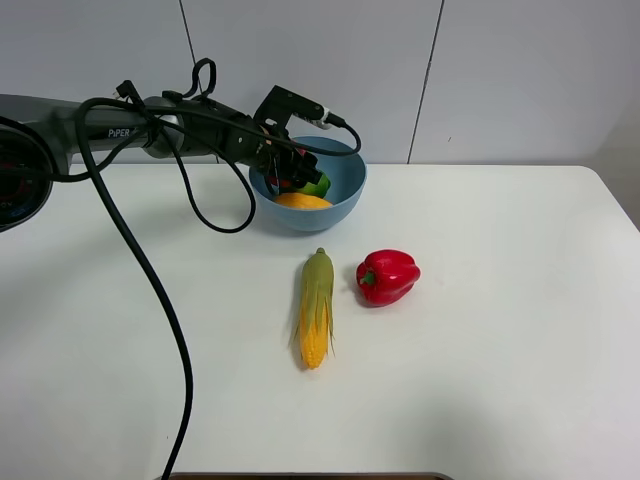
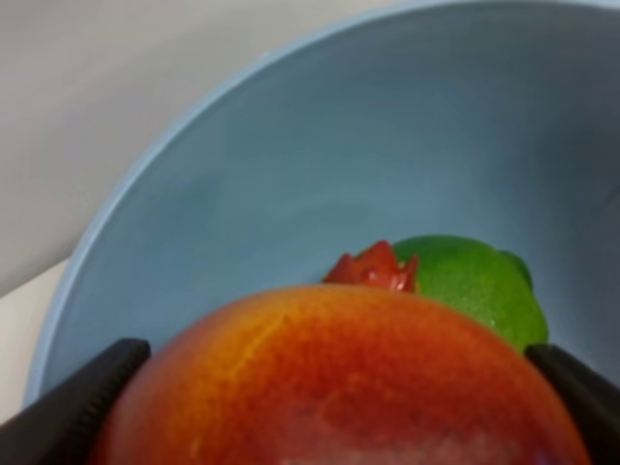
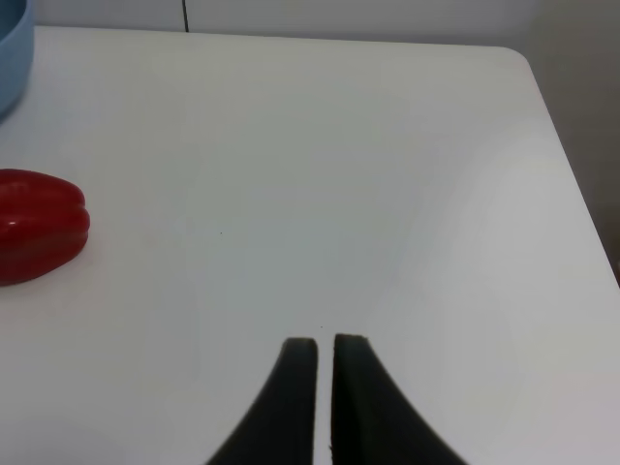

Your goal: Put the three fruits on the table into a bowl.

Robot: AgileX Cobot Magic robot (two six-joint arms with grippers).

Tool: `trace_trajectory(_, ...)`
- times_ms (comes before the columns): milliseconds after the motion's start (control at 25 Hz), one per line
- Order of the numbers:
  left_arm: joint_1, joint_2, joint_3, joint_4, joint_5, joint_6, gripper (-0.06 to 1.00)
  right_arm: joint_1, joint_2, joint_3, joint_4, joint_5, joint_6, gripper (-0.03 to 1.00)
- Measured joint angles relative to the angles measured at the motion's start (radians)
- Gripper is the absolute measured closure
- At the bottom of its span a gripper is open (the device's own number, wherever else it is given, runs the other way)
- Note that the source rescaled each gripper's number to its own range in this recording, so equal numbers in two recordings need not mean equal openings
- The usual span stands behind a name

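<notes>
Left hand (image 2: 320, 407) clamped on pomegranate (image 2: 339, 378), hanging over bowl (image 2: 194, 194). Lime (image 2: 475, 286), mango (image 1: 302, 201) already in bowl. Last fruit, so next: let go, pull arm clear. Right hand (image 3: 325, 354) shut, empty, over desk (image 3: 339, 174), well off from bowl.

Glossy bowl (image 1: 340, 190), smooth matt table (image 1: 500, 330), waxy pomegranate (image 2: 339, 387).

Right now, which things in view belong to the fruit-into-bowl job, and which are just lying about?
Job:
- bowl
- mango, in the bowl
- green fruit, in the bowl
- pomegranate, gripped by the left gripper over the bowl

Lying about:
- corn cob, on the table
- bell pepper, beside it
</notes>
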Motion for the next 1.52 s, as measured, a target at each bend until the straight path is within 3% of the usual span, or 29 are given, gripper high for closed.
trace_trajectory(240, 0.0, 0.0, 0.0, -0.001, 0.0, 0.0, 0.94, 0.0, 0.0, 0.0, 0.0, 0.0, 0.0, 0.97)
trace_trajectory(320, 0.0, 0.0, 0.0, -0.001, -0.001, 0.0, 0.88, 0.0, 0.0, 0.0, 0.0, 0.0, 0.0, 0.97)
trace_trajectory(360, 0.0, 0.0, 0.0, -0.001, -0.002, 0.001, 0.8, 0.0, 0.0, 0.0, 0.0, 0.0, 0.0, 0.97)
trace_trajectory(560, 0.0, 0.0, 0.0, -0.001, -0.008, 0.0, 0.13, 0.0, 0.0, 0.0, 0.0, 0.0, 0.0, 0.97)
trace_trajectory(640, 0.0, 0.0, 0.0, -0.001, -0.005, 0.0, 0.01, 0.0, 0.0, 0.0, 0.0, 0.0, 0.0, 0.97)
trace_trajectory(1120, 0.0, -0.011, 0.0, 0.012, 0.038, 0.001, -0.03, 0.0, 0.0, 0.0, 0.0, 0.0, 0.0, 0.97)
trace_trajectory(1520, 0.0, -0.166, 0.0, 0.07, 0.111, 0.004, -0.03, 0.0, 0.0, 0.0, 0.0, 0.0, 0.0, 0.97)
